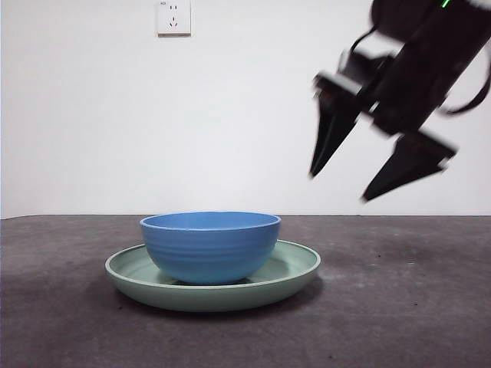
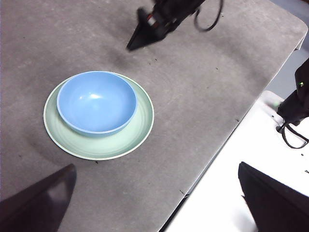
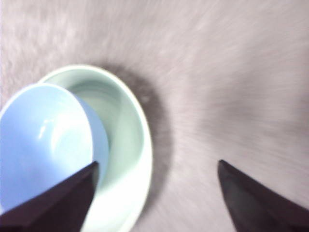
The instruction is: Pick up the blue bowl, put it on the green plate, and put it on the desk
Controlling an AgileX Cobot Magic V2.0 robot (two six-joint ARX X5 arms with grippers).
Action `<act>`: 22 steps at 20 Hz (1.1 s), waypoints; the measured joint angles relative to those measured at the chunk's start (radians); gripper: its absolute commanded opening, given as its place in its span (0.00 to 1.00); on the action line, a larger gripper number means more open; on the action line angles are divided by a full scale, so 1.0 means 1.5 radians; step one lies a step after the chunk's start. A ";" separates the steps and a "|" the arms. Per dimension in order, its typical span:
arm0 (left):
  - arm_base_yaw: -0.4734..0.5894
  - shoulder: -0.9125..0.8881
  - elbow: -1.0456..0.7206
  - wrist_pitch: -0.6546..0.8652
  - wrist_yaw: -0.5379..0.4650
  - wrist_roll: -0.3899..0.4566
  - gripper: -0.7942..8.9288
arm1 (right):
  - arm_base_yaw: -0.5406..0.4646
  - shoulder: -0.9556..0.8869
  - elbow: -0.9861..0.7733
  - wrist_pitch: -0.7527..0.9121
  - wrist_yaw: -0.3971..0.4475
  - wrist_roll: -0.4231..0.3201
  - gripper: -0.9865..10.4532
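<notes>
The blue bowl [image 1: 210, 245] sits upright inside the green plate [image 1: 295, 268], which rests on the desk [image 1: 399, 307]. Above and to the right of them my right gripper [image 1: 340, 187] hangs in the air, open and empty, tilted with its tips pointing down toward the plate. Its wrist view shows the bowl [image 3: 43, 140] and plate [image 3: 125, 135] beside one jaw, blurred. My left gripper [image 2: 154, 203] waits high above, open, looking down on the bowl [image 2: 96, 101], the plate [image 2: 130, 140] and the right gripper [image 2: 145, 36] beyond them.
A wall socket [image 1: 173, 17] is on the white wall behind. The desk's edge runs beside a white surface [image 2: 231, 193], where a black arm part with a cable [image 2: 294, 111] stands.
</notes>
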 measured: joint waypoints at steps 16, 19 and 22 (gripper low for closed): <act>0.000 0.000 0.000 0.001 0.000 -0.002 0.66 | 0.000 -0.566 0.000 -0.486 0.045 -0.098 0.58; 0.000 0.000 0.000 0.001 0.000 -0.002 0.66 | 0.000 -0.623 0.000 -0.534 0.044 -0.101 0.58; 0.000 0.000 0.000 0.001 0.000 -0.002 0.66 | 0.000 -0.655 0.000 -0.546 0.045 -0.102 0.58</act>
